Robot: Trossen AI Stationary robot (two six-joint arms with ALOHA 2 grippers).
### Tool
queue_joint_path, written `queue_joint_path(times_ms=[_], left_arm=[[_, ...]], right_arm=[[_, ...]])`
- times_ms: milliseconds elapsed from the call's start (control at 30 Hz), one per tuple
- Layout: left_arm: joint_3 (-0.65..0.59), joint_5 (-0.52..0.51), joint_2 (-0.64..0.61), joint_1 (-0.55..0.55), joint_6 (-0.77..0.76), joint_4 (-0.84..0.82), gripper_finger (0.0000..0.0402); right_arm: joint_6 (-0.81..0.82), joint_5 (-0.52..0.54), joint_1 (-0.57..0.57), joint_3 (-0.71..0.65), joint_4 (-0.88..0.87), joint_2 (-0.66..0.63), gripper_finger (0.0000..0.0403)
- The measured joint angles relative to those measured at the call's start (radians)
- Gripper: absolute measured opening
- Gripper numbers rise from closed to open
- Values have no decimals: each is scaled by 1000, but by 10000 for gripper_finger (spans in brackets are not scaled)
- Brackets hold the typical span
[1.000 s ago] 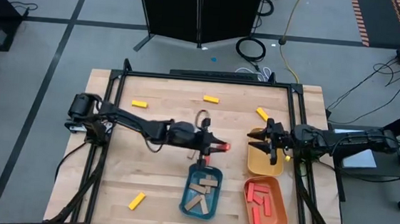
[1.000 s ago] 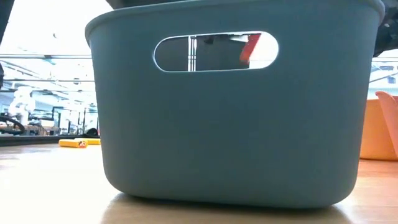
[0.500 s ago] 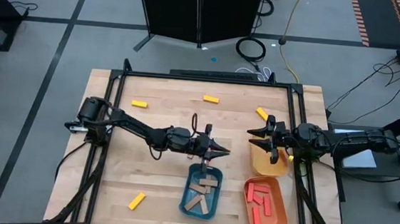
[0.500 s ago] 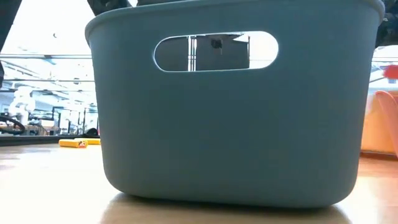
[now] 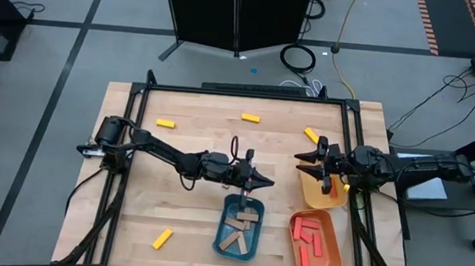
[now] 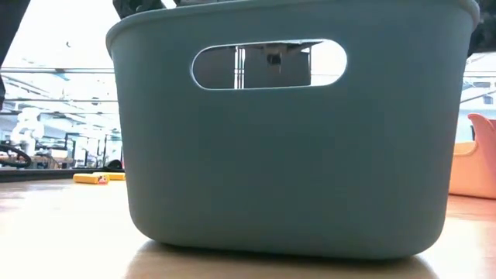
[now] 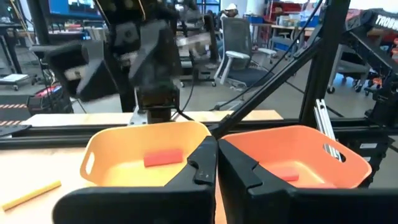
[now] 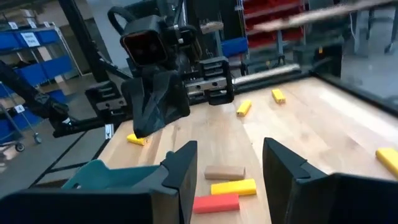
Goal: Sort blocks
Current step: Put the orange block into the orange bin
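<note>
Above the blue tray (image 5: 239,227), left pincer (image 5: 266,184) closed; right pincer (image 5: 306,161) apart.

In the low view the blue tray (image 6: 287,155) fills nearly everything, hiding most of the worktop (image 6: 62,225) behind it, and its top rim is cut by the edge. The orange tray (image 6: 477,159) beside it shows only a sliver. The other arm (image 7: 143,56) beyond the yellow tray (image 7: 118,149) is blurred.

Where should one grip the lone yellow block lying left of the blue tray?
Take the yellow block across its narrow width at mid-length, probably from straight above: it lies flat and diagonal, so the end effector should rotate to straddle its long sides.
</note>
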Motion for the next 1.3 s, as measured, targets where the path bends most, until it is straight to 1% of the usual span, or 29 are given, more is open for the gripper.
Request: queue_joint_path(times_ms=[33,67,133,200,267,333,433,467,500,567,667,733,767,800,900,1000,1100,1233,1300], left_arm=[[0,0,0,0,0,-5,11],[0,0,0,0,0,-9,11],[0,-1,-2,0,0,-16,12],[0,-1,-23,0,0,-69,12],[0,-4,-46,5,0,-95,12],[0,-4,-78,13,2,-114,12],[-5,-6,-120,22,54,-106,12],[-17,-8,-138,24,79,-103,12],[-33,-8,-158,26,98,-107,12],[-64,-7,-196,34,110,-106,12],[-114,-8,-257,51,115,-94,12],[-142,-8,-275,62,117,-11,12],[-156,-9,-283,65,116,22,12],[-166,-8,-288,68,117,46,12],[-199,-8,-290,69,169,93,12],[-227,-31,-288,78,224,125,13],[-229,-36,-290,99,216,135,13],[-229,-26,-289,113,211,117,12],[-229,-24,-289,113,211,99,12]], right_arm=[[20,5,0,31,-61,-4,109],[40,29,0,72,-167,-9,109],[89,125,-5,185,-465,2,107],[183,205,-8,298,-728,48,102],[289,204,-8,399,-913,104,95],[374,167,-8,482,-1029,168,89],[421,104,-8,555,-1177,267,82],[410,76,-8,570,-1214,304,80],[362,48,-8,581,-1246,339,79],[189,0,-8,593,-1286,406,78],[-109,-7,-8,600,-1285,484,77],[-232,-7,-8,600,-1276,531,77],[-259,-7,-8,600,-1281,553,77],[-262,-7,-8,600,-1294,574,77],[-186,-5,-12,601,-1350,648,77],[-148,-15,-13,604,-1477,740,76],[-133,-20,-13,604,-1576,828,63],[-146,-45,-13,604,-1555,892,34],[-166,-67,-12,604,-1551,905,27]])
